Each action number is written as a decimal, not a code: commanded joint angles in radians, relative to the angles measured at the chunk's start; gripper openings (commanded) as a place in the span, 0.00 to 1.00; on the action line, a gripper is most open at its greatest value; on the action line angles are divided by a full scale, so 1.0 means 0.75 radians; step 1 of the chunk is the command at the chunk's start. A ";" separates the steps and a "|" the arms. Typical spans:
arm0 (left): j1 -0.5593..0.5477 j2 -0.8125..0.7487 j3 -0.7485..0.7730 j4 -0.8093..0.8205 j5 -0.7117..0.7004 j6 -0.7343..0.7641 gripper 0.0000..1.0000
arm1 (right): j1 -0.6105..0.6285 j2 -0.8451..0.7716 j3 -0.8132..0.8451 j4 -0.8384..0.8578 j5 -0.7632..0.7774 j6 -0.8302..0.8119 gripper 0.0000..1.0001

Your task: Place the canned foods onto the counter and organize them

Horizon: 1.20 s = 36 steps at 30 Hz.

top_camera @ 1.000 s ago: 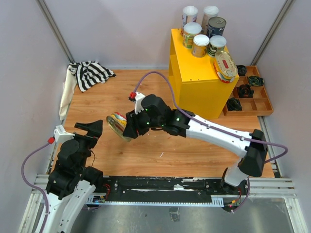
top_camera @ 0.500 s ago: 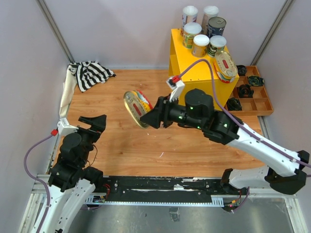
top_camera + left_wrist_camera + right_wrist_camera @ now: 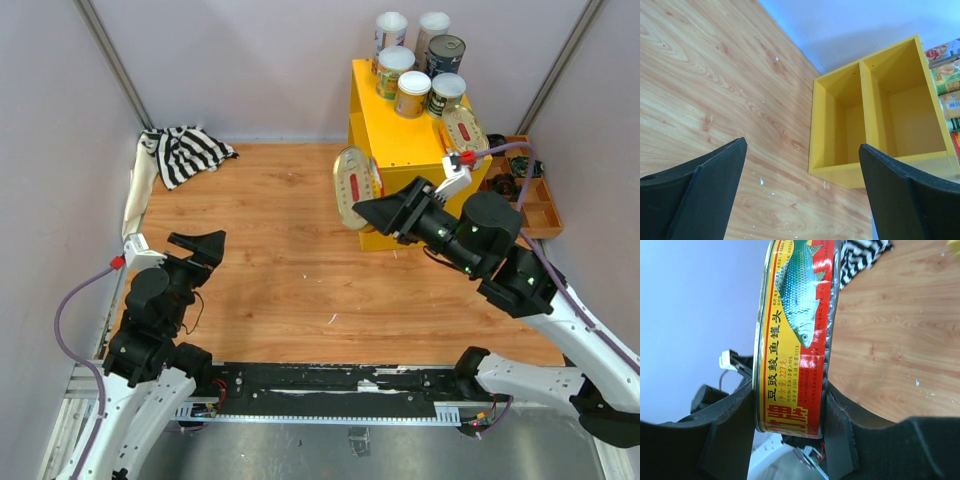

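Top external | right claw (image 3: 366, 206) pinching fish can (image 3: 351, 184), carried across and up beside yellow bench's (image 3: 400, 140) near-left corner, not yet set down | other cans (image 3: 412, 93) crowd its far edge | left claw (image 3: 196, 248) spread

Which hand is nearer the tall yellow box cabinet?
Right. The right hand, shut on a flat yellow-and-red fish can, hangs beside the left face of the tall yellow box cabinet; the open left hand sits far off, near-left.

Upright cans (image 3: 412, 93) crowd the counter's (image 3: 395, 140) rear, a flat fish can (image 3: 463, 130) its right edge; its front-left top lies bare.
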 commanded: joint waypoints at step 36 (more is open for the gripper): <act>0.011 0.151 0.007 0.253 0.164 0.065 0.99 | -0.926 -0.007 -0.255 0.518 -0.691 0.715 0.01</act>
